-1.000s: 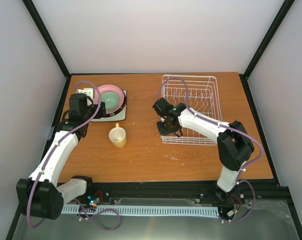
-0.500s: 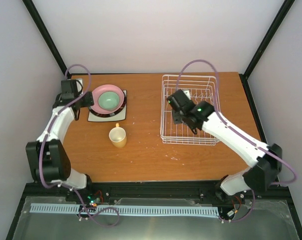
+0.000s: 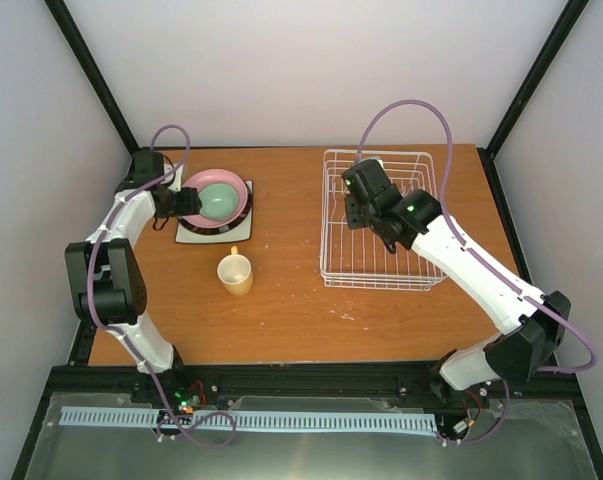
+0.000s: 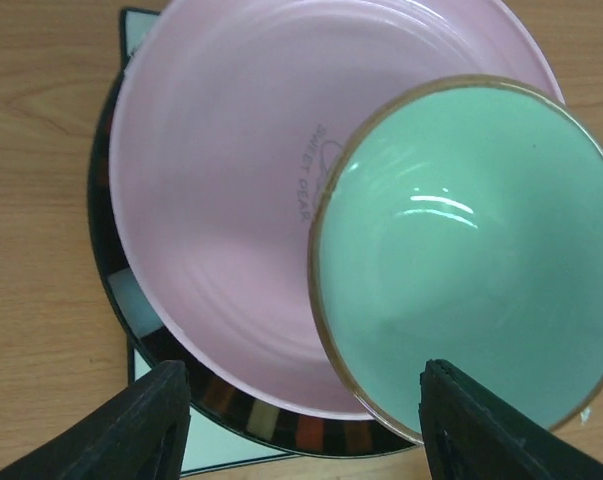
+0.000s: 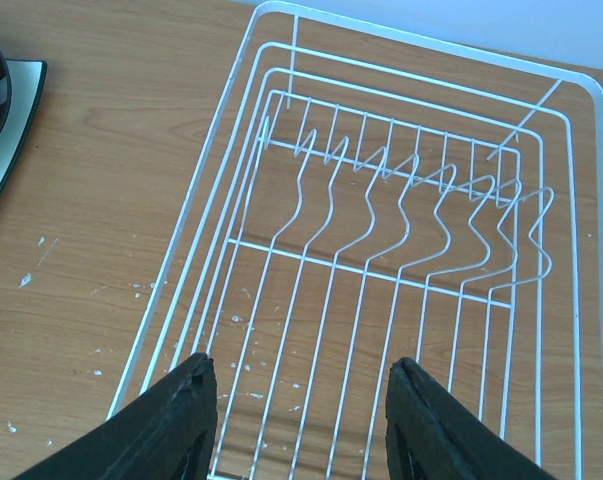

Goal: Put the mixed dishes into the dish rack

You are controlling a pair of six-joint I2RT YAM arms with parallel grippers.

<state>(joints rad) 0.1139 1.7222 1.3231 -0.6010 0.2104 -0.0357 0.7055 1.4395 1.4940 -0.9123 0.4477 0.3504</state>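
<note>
From overhead, the left end effector [image 3: 180,204] sits at the left edge of the stacked dishes at the far left of the tabletop [image 3: 291,300]. The mint-green bowl [image 3: 219,200] rests in the pink round plate [image 3: 199,184], over the black-rimmed round plate [image 3: 217,228] and the white square plate [image 3: 192,237]. The pale yellow mug [image 3: 235,272] stands alone just in front of the stack, well apart from both arms. The right end effector [image 3: 357,206] hangs over the left part of the dish rack [image 3: 376,284], which stands to the right. Through the left wrist camera, the end effector [image 4: 303,380] has its fingers [image 4: 131,425] spread wide and holds nothing. The near rims of the bowl [image 4: 471,250] and pink plate [image 4: 221,200] lie between them, though I can't tell whether the tips are above the rims or level with them. The bowl sits off-centre, toward one side of the plate. "SWEET DEAR" is printed on the pink plate's face beside the bowl. The black rim [image 4: 99,250] and a corner of the square plate [image 4: 231,452] peek out beneath. Through the right wrist camera, the end effector [image 5: 303,370] is likewise parted and empty, looking down into the rack [image 5: 239,100], with its wavy divider prongs [image 5: 401,200] across the far half. A corner of the square plate [image 5: 6,130] shows at the left edge.
</note>
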